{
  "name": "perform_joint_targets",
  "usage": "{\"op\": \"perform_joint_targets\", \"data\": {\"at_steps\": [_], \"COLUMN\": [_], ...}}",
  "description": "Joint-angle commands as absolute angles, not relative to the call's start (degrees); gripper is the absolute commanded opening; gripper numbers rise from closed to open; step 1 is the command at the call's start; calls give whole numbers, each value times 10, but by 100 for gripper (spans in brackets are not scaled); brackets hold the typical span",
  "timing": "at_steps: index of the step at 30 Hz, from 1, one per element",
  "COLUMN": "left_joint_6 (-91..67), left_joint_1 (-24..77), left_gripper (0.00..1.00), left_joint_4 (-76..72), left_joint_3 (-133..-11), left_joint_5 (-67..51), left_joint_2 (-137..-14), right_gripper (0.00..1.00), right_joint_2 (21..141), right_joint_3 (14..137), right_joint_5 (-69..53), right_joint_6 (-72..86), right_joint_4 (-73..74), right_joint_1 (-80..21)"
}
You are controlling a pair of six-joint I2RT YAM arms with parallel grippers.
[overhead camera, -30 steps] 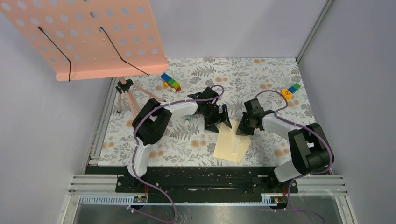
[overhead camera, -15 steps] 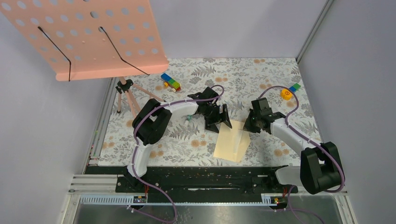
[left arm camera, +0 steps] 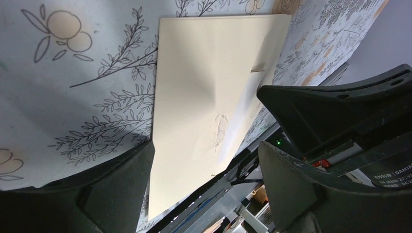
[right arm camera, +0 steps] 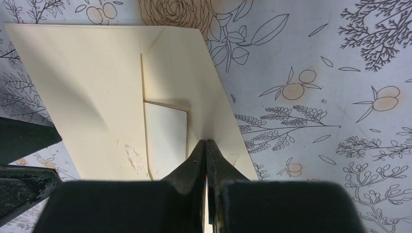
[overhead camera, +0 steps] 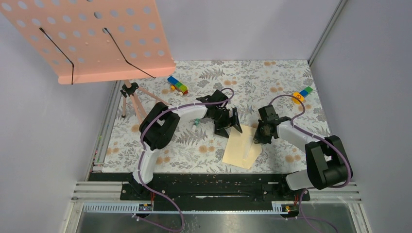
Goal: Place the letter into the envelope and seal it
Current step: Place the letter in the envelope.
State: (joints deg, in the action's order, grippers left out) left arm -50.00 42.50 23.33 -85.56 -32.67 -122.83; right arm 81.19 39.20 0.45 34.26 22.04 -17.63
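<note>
A cream envelope (overhead camera: 239,148) lies flat on the patterned table, near the front edge between both arms. In the right wrist view its flap (right arm camera: 194,82) stands partly lifted along the right side of the envelope (right arm camera: 82,92). A paler sheet, apparently the letter (right arm camera: 165,133), shows under the flap. My right gripper (overhead camera: 258,139) is shut, and its tips (right arm camera: 206,143) touch the flap near its crease. My left gripper (overhead camera: 229,129) hovers open just above the envelope's far end. The left wrist view shows the envelope (left arm camera: 204,92) ahead of my left gripper (left arm camera: 206,189), which holds nothing.
A peach perforated board (overhead camera: 92,36) on a tripod (overhead camera: 131,99) overhangs the back left. Toy block pieces sit at the back centre (overhead camera: 178,86) and back right (overhead camera: 302,95). A small teal item (overhead camera: 197,122) lies under the left arm. The black base rail (overhead camera: 209,187) borders the front.
The right gripper shifted slightly to the right, staying low over the envelope, still shut. The left gripper stayed open and barely shifted.
</note>
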Motion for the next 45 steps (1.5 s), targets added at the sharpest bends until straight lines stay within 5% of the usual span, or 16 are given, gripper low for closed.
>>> {"op": "perform_joint_targets", "data": {"at_steps": [1,23,31,45], "left_joint_6": [-477,-475,-462,-377], "left_joint_1": [428,436,435,463], "left_gripper": [81,81,81,82], "left_joint_4": [254,260,283,361], "left_joint_3": [-875,-887,-877,-852], "left_joint_5": [-296,-302,-262,-141], "left_joint_2": [-1271,-1274,-1227,-1121], "right_gripper": [0,0,0,16], "right_joint_2": [821,859,823,677], "right_joint_3": [410,439,464,441], "right_joint_5": [2,-47,36,39], "right_joint_6": [334,362,333,358], "right_joint_4": [226,192,268,295], "right_joint_1": [-177,-207,-207,-207]}}
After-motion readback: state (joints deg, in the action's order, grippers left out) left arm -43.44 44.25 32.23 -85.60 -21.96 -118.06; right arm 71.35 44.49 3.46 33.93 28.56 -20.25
